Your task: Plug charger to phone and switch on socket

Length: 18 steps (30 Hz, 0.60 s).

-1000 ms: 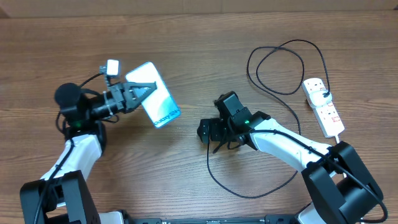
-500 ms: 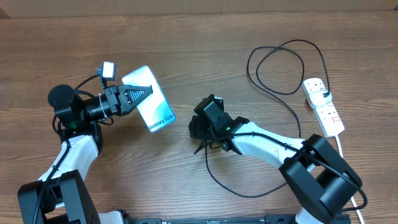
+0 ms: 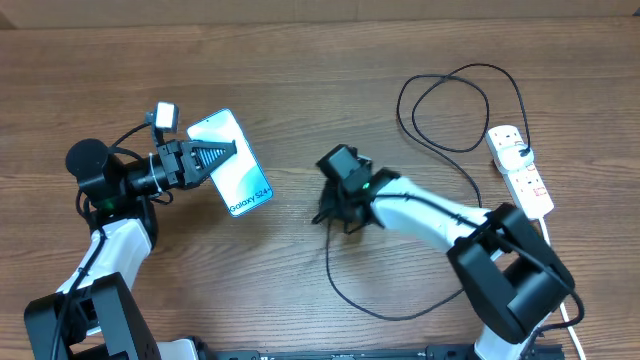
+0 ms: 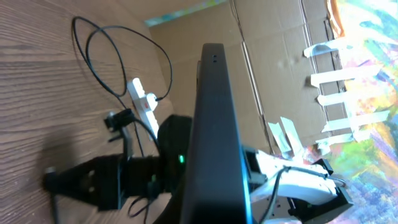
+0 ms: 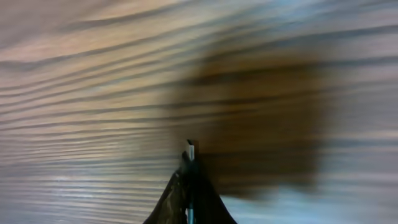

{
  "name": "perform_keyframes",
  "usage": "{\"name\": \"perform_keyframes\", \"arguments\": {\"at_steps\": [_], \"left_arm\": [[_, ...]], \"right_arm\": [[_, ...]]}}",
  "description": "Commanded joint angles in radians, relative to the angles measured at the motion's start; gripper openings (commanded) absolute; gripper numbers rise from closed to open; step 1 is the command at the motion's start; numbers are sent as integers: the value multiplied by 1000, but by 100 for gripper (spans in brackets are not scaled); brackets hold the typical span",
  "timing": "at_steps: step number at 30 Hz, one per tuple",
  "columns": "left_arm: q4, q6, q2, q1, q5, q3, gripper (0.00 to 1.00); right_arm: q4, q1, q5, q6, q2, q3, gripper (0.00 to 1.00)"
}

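Phone clamped at left, charger tip pinched at right.
My left gripper [image 3: 225, 152] grasps the slim, glossy phone [image 3: 240, 180] above the grained wood table [image 3: 300, 90]. Across open wood, my right gripper [image 3: 325, 213] is clenched on the thin black charger [image 3: 440, 75] tip. The white socket [image 3: 520, 172] hugs the right edge.

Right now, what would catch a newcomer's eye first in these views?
The glowing Galaxy S24+ phone stands out at table left, gripped in the left claw. Mid-table, the right claw is shut on the charger, with the connector tip poking out. The charger's black cable loops across to the white power strip at the right edge.
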Motion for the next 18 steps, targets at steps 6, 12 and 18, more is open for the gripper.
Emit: {"name": "perform_keyframes", "arguments": {"at_steps": [6,12,18], "left_arm": [[5,-21,-2,7,22,6,4],[4,-28,-2,7,22,6,4],[4,-32,-2,7,11,6,4]], "right_arm": [[-339,-258,172,-361,-3,103,4],[-387,-322,119,-382,-2,99,37],[-380,-320,51,-382,-2,97,100]]}}
